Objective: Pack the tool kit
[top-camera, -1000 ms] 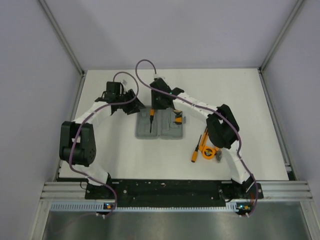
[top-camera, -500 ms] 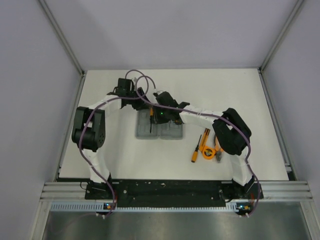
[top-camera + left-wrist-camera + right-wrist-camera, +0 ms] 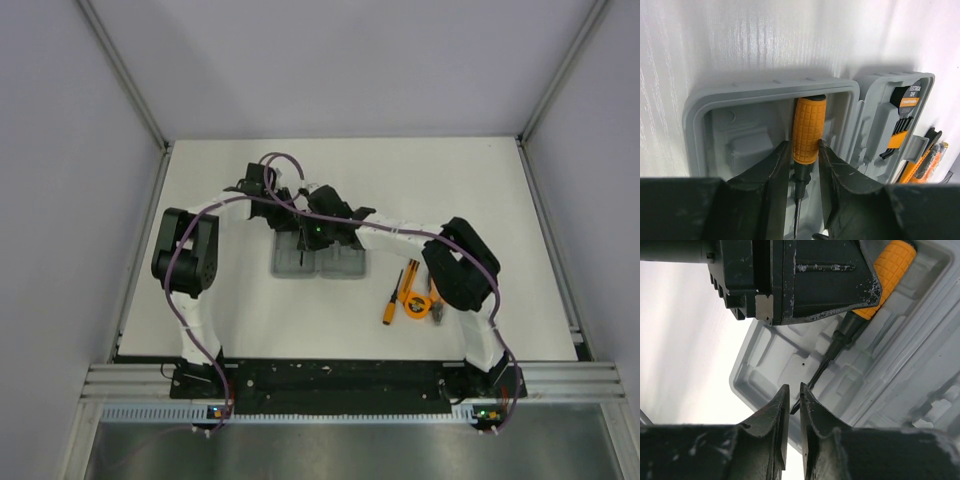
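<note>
The grey tool kit case (image 3: pixel 340 266) lies open mid-table. In its left half (image 3: pixel 690 120) an orange-handled screwdriver (image 3: pixel 809 127) rests in a moulded slot. My left gripper (image 3: pixel 804 145) is over that half (image 3: pixel 288 203), its fingers pressed on the lower end of the orange handle from both sides. My right gripper (image 3: pixel 794 387) hangs just beside it (image 3: pixel 316 232), jaws nearly together. The black shaft's tip (image 3: pixel 799 404) crosses the slim gap between them; whether it is pinched does not show. Left gripper's body (image 3: pixel 805 275) hides part of the handle (image 3: pixel 890 265).
The case's right half holds black hex keys (image 3: pixel 900 135) and orange-and-black tools (image 3: pixel 926 159). On the table right of the case lie a loose orange screwdriver (image 3: pixel 392 305), a round tape measure (image 3: pixel 414 300) and pliers (image 3: pixel 437 312). Grey walls bound the table.
My left gripper came down onto the screwdriver handle. My right gripper dropped lower over the left half. Both pairs of jaws narrowed.
</note>
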### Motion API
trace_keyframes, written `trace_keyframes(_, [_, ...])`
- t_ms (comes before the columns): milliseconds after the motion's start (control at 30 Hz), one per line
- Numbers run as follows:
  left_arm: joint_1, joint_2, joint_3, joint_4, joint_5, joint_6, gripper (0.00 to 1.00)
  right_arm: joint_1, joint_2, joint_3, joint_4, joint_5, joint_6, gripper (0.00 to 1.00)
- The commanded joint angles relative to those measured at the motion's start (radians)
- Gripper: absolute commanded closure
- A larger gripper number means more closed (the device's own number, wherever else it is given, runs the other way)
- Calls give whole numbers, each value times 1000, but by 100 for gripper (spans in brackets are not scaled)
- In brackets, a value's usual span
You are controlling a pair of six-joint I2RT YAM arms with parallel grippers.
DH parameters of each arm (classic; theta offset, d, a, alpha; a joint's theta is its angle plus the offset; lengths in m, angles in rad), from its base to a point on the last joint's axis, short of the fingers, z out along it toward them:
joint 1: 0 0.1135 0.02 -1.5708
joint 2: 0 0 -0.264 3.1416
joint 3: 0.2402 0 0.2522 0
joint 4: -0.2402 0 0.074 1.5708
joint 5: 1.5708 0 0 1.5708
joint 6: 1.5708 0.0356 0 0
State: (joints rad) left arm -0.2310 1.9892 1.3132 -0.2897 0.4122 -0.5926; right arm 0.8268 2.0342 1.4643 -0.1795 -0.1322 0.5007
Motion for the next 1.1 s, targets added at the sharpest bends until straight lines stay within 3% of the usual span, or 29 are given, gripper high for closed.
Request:
trace_keyframes(0, [-2,-4,9,1,-26,5,68,15,12,27,0,-10,-1,89])
trace_keyframes(233, [-2,10,11,-8,-19,8,73,15,26,13,-11,-40,-8,98])
trace_keyframes(1067, [-2,33,8,-54,-50,-21,84,15,73,-62,-23,-52,38,100])
